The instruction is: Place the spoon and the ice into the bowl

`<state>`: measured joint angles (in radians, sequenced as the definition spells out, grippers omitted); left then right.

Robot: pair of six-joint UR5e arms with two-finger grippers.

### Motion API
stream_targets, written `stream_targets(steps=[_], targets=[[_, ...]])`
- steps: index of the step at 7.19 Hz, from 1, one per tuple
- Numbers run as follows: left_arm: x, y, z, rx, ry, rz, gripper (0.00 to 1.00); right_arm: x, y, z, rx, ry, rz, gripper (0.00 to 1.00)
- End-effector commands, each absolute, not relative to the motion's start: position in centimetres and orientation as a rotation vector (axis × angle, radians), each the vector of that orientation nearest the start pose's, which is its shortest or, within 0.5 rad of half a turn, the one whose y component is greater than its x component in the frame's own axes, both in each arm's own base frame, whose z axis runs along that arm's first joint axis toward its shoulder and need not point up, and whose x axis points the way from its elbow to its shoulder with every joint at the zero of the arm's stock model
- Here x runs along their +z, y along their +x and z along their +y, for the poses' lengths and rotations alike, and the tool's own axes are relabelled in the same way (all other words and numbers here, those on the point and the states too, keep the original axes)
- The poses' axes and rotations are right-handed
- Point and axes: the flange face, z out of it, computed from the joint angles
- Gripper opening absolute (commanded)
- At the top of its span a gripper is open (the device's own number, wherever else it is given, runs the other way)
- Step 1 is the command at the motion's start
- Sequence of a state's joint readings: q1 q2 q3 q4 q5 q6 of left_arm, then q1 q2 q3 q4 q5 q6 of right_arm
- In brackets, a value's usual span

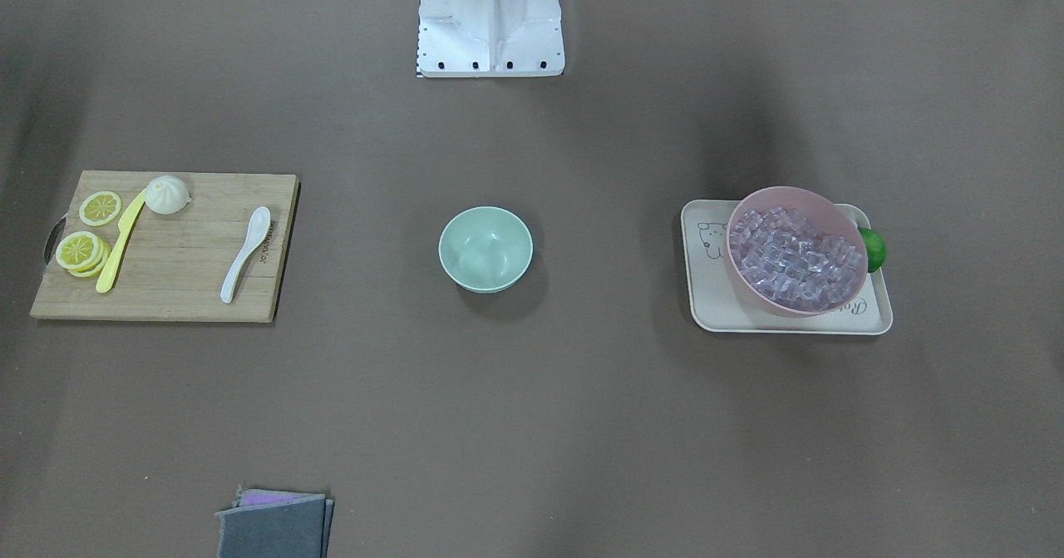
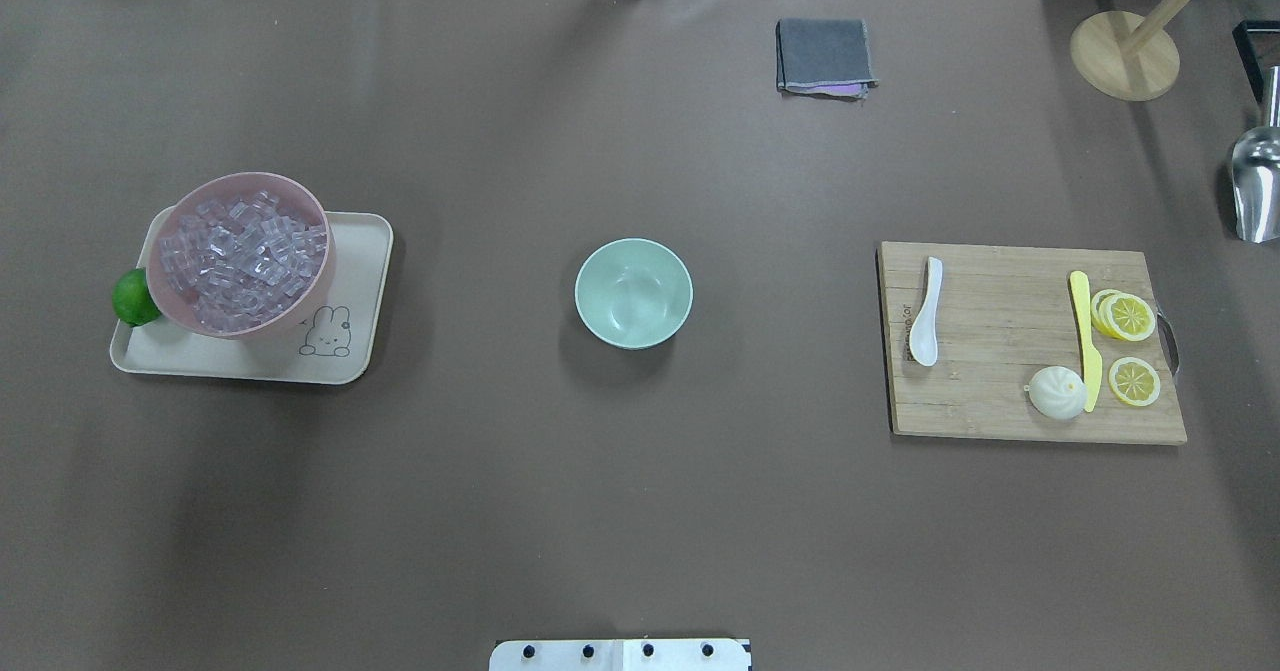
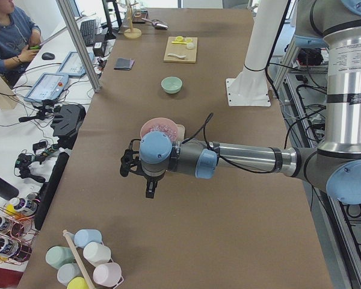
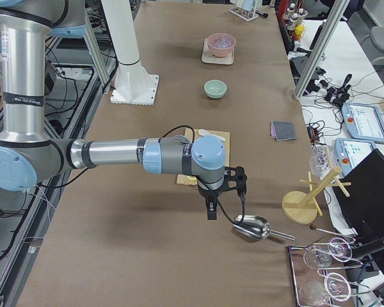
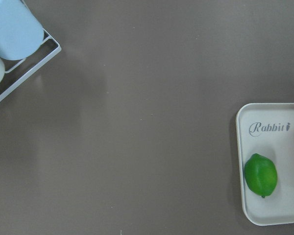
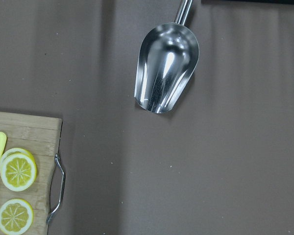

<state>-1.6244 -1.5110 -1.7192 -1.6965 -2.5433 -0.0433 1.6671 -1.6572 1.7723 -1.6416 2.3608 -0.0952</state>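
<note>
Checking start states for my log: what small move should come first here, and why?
Probably swing the right gripper over the wooden cutting board toward the white glossy soup spoon: it lies there untouched, the pale mint-green bowl is empty, and that gripper hangs beyond the board, above bare table near the steel scoop.

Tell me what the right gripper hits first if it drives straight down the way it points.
The right gripper likely meets bare table, between the metal scoop and cutting board; depth unclear.
</note>
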Motion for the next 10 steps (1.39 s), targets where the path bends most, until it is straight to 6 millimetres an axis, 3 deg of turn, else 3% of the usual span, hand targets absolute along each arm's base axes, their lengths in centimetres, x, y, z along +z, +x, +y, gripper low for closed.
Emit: stream_targets(steps=[1, 4, 8, 10], targets=[[57.6, -7.6, -46.9, 0.036, 0.229, 0.963, 0.98, 60.2, 10.5, -45.2, -0.020, 0.124, -0.780, 1.00], [58.7, -7.8, -45.5, 0.025, 0.224, 0.965, 0.98, 60.0, 10.5, -45.4, -0.019, 0.128, -0.781, 1.00], [58.0, -7.4, -44.6, 0.006, 0.237, 0.972, 0.98, 60.0, 10.1, -44.8, -0.020, 0.127, -0.832, 1.00], [58.7, -7.1, -43.6, 0.010, 0.236, 0.980, 0.98, 59.8, 9.8, -44.9, -0.022, 0.128, -0.872, 1.00]])
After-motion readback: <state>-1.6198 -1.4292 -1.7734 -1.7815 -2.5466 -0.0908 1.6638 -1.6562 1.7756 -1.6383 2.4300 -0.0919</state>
